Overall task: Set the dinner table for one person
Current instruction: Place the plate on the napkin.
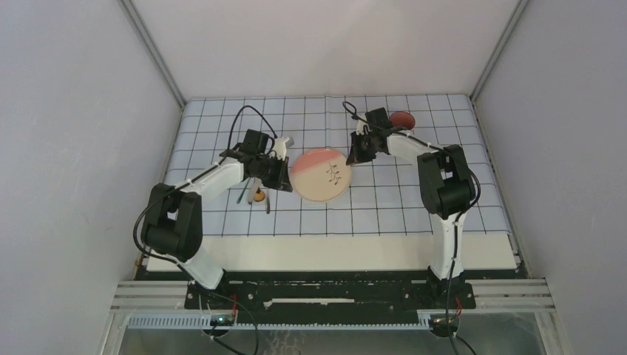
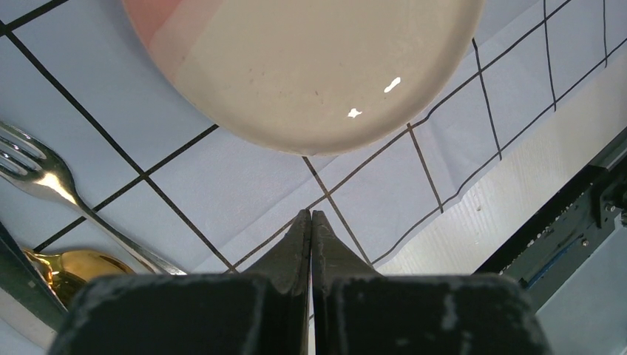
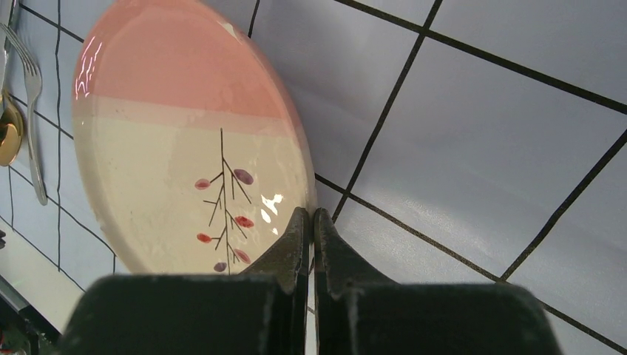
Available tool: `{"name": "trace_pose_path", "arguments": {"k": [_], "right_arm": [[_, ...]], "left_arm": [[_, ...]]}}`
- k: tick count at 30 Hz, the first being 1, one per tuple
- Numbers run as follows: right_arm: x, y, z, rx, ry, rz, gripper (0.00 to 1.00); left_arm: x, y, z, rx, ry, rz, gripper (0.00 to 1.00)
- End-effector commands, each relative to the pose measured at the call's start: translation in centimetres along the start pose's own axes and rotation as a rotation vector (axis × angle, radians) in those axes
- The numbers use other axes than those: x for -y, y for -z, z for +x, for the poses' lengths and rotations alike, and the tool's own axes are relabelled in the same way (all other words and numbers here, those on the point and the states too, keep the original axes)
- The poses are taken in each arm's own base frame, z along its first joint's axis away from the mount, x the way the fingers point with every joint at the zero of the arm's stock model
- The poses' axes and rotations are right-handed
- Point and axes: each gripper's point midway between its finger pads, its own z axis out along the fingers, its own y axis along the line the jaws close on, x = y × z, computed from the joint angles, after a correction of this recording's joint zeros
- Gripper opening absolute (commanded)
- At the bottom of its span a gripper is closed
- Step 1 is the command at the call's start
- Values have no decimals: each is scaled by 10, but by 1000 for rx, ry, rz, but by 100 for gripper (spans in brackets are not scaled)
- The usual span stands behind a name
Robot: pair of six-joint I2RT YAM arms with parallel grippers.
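Left claw [image 2: 311, 214] sat pinched shut on nothing, just left of the plate [image 1: 320, 175]. Right claw [image 3: 310, 213], equally closed and empty, had its tips by the plate's right rim; whether they touched it could not be judged. Under the plate lay the gridded cloth [image 1: 384, 200], and the dinner table [image 1: 333, 248] showed bare on the plate's near side. Fork [image 2: 55, 188] and gold spoon [image 2: 78, 266] lay left of the plate.

The left arm [image 1: 211, 180] and right arm [image 1: 405, 148] had white shells, black joints and looping black cables [image 1: 247, 110]; the left pincer [image 2: 310, 218] and right pincer [image 3: 311, 216] were scuffed black.
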Motion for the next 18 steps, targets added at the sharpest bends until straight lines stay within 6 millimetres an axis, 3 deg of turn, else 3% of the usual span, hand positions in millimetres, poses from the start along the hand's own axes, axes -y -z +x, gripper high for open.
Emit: {"name": "trace_pose_path", "arguments": {"k": [1, 5, 10, 18], "right_arm": [[-3, 9, -37, 118, 19, -14, 0], [-2, 7, -34, 108, 21, -6, 0], [4, 2, -17, 81, 8, 0, 0], [16, -1, -17, 85, -1, 55, 35]], "left_arm": [[6, 10, -1, 23, -49, 13, 0], [4, 8, 0, 10, -55, 10, 4], [-1, 6, 1, -17, -63, 1, 24], [-7, 13, -6, 10, -89, -42, 44]]}}
